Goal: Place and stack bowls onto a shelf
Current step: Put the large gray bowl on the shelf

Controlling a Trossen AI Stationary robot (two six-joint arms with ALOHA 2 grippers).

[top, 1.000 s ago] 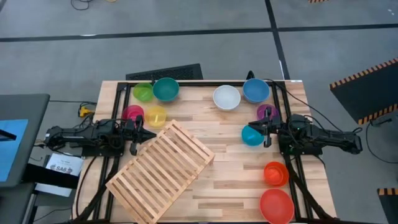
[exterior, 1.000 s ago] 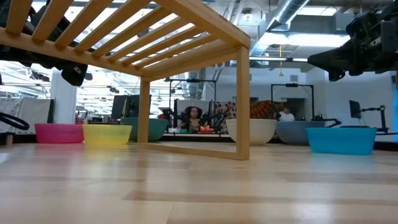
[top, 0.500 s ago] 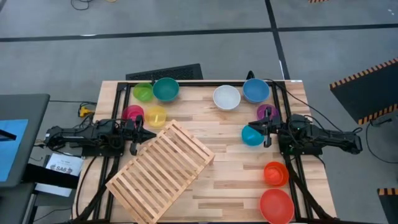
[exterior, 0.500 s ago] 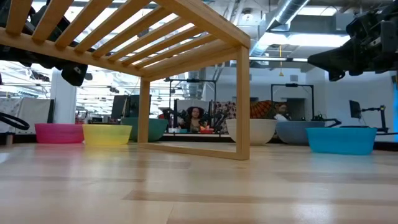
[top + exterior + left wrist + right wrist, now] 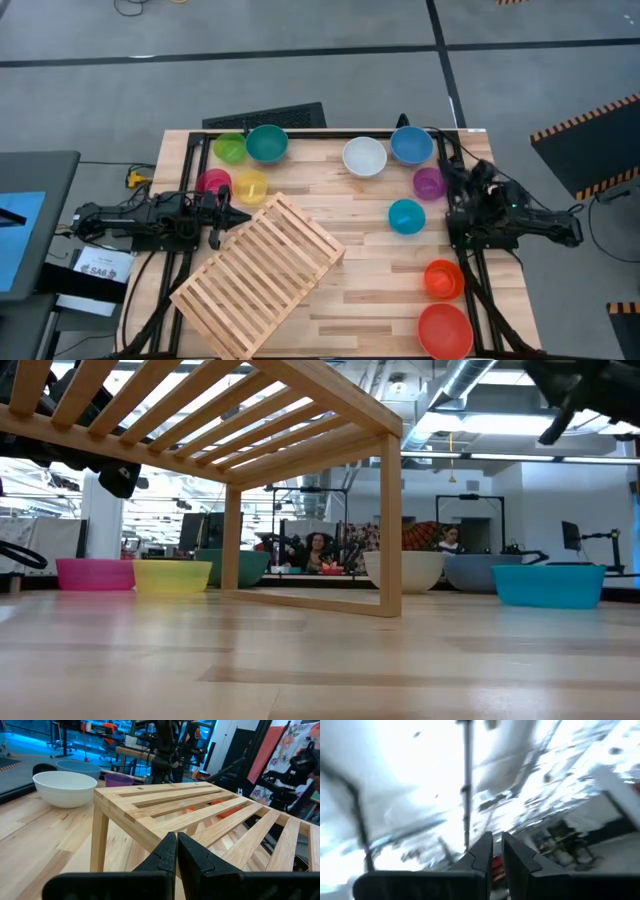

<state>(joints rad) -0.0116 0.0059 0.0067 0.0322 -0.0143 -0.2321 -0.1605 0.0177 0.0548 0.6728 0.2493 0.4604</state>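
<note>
The slatted wooden shelf (image 5: 260, 275) stands on its legs (image 5: 390, 520) on the table's left half. Around it sit the bowls: green (image 5: 230, 149), teal (image 5: 267, 143), pink (image 5: 212, 182), yellow (image 5: 250, 186), white (image 5: 364, 156), blue (image 5: 411, 145), purple (image 5: 429, 182), light blue (image 5: 406, 216), orange (image 5: 443, 279) and red (image 5: 445, 331). My left gripper (image 5: 222, 212) is shut and hovers at the shelf's left far edge (image 5: 150, 815). My right gripper (image 5: 452, 172) is slightly open, raised and tipped upward near the right edge; its wrist view (image 5: 497, 845) faces the ceiling.
A black frame (image 5: 300, 132) runs along the table's far and side edges. Bare planks (image 5: 370, 290) lie between the shelf and the orange and red bowls. Beyond the table, in the low view, a person (image 5: 318, 550) sits in the room.
My right gripper has swung up and back toward the table's right far corner and tipped upward, away from the light blue bowl. The purple bowl now shows in full. No bowl moved.
</note>
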